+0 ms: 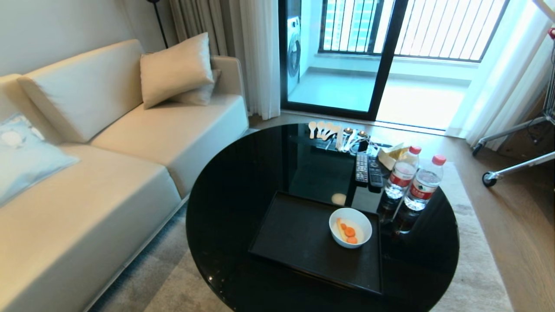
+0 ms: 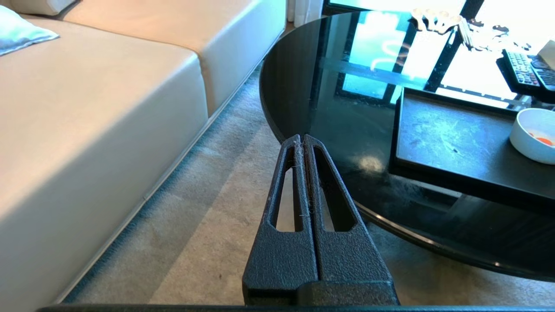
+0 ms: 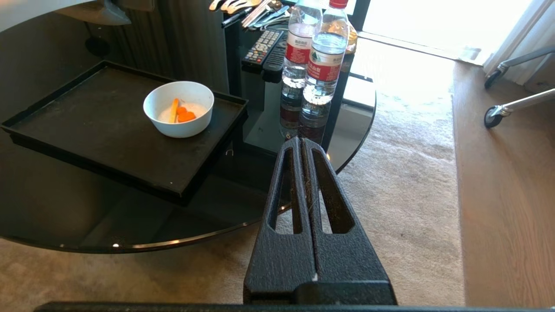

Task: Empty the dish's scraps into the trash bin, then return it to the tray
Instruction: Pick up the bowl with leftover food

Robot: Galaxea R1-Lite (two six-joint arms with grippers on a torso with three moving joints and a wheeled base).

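Observation:
The dish, a small white bowl, sits at the right side of the black tray on a round black glass table. Orange scraps with a pale strip lie inside it. The dish and its scraps also show in the right wrist view, and the dish shows at the edge of the left wrist view. My left gripper is shut and empty, held off the table's near left edge. My right gripper is shut and empty by the near right edge. The trash bin is out of view.
Two water bottles stand right of the tray. Two remotes, spoons and a small box lie at the table's far side. A cream sofa stands to the left, a wheeled metal stand to the right.

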